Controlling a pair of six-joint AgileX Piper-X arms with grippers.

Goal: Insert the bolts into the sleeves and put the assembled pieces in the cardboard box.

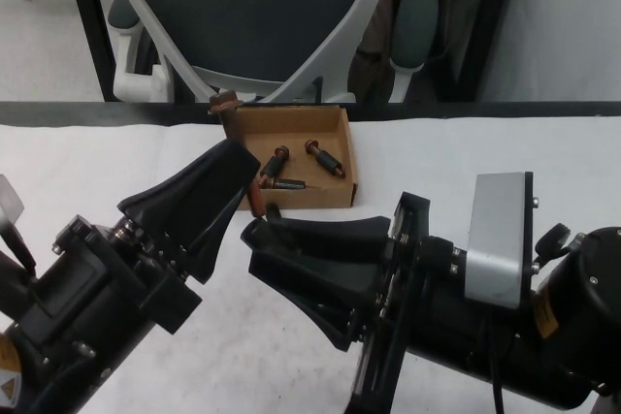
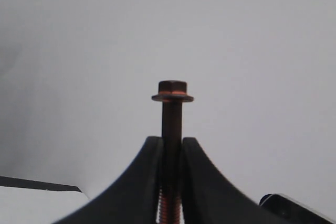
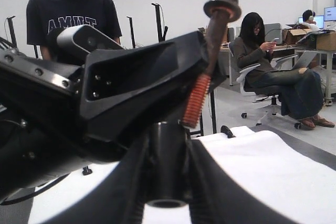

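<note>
- The right gripper (image 3: 167,145) is on the near side of the cardboard box (image 1: 335,196), and its tip points left, toward the left gripper's tip. Its two fingers are squeezed tight on a dark sleeve (image 3: 167,174). The sleeve's open end faces up.
- The left gripper (image 2: 172,142) is also on the near side of the box, next to the right gripper's tip. Its two fingers are pinched tight on the middle of a rusty-red bolt (image 2: 172,109).
- The bolt is tilted a little, with its head up top. Its thread end hangs down just beside the open end of the sleeve. I cannot tell if they touch.
- A white cloth (image 1: 97,162) covers the bench under the box.
- The box sits open on the cloth, just past both gripper tips.
- A few bolt-and-sleeve pieces (image 1: 325,158) lie flat inside the box.
- An office chair (image 1: 252,7) stands past the far side of the box.
</note>
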